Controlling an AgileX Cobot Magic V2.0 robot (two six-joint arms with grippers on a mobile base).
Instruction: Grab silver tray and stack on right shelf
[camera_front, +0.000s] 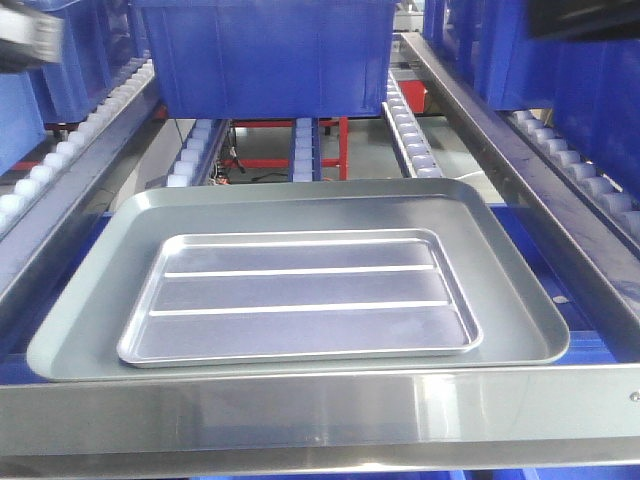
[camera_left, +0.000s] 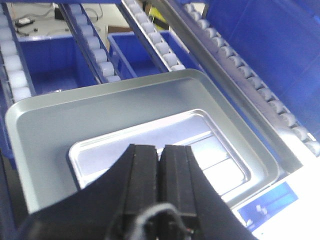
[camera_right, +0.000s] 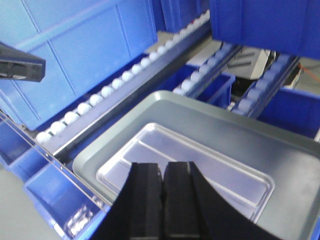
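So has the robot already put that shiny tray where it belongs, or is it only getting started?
It looks early. The silver tray lies flat inside the larger grey tray, behind the steel front lip; neither hand holds it. The left hand and right hand both hover above the trays with fingers pressed together, gripping nothing. Still left: opening a hand, gripping the tray's rim, lifting it and stacking it on the right shelf.
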